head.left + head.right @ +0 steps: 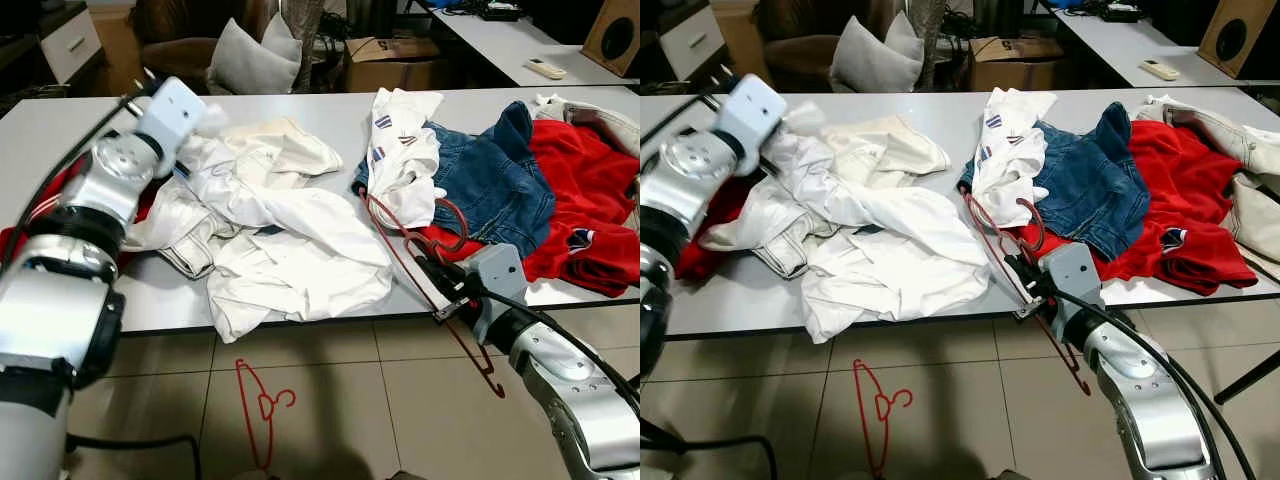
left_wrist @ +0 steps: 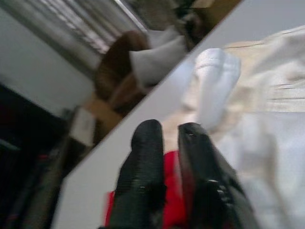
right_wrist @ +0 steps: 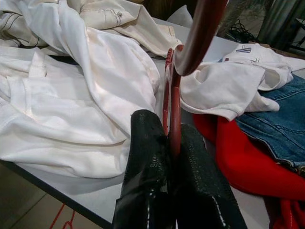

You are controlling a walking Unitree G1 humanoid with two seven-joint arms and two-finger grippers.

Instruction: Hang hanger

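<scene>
Nearest the camera, the right gripper (image 1: pixel 437 272) was clenched on a red hanger (image 1: pixel 400 240) at the front edge of the surface (image 1: pixel 300 105), just beside the white shirt (image 1: pixel 290 250); its wrist view showed the wire pinched between both fingers (image 3: pixel 143 157). The left gripper (image 2: pixel 167 143), fingers nearly together and grasping nothing, hovered over the shirt's far side, near red cloth (image 2: pixel 172 191). A second hanger (image 1: pixel 258 405) lay on the floor below the shirt.

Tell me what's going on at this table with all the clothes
The robot is sorting laundry to hang. Its right gripper is shut on a red hanger at the table's front edge, near a white shirt and jeans. Its left gripper is raised over the white clothes. Another red hanger lies on the floor.
</scene>
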